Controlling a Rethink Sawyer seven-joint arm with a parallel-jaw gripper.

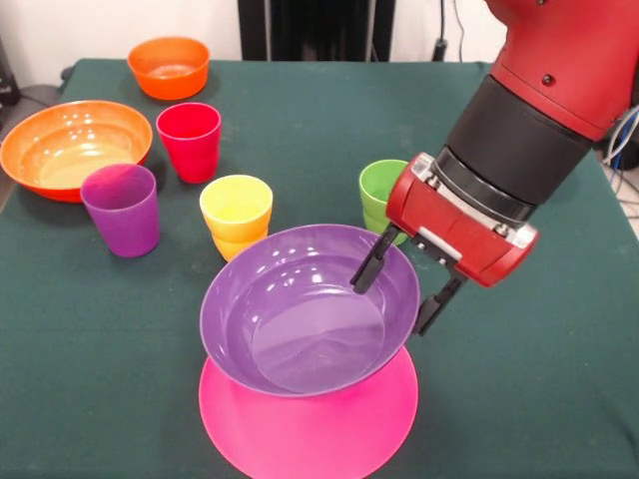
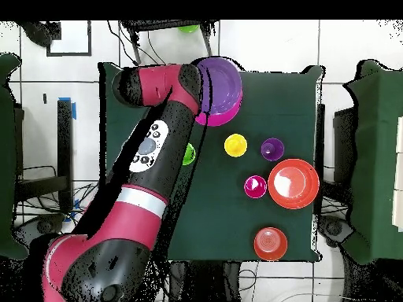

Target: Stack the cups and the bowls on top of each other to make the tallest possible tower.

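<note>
Green cloth covers the table [image 1: 519, 399]; the claw [image 1: 399, 289] straddles the purple bowl's [image 1: 300, 319] rim, fingers apart, one inside, one outside. That bowl sits upright on the upturned pink bowl [image 1: 300, 429] below; light, stiff, slippery, best pinched at the rim

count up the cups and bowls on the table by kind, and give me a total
cups: 4 (red, purple, yellow, green)
bowls: 4 (small orange, large orange, purple, and pink upturned under the purple one)
total: 8
</note>
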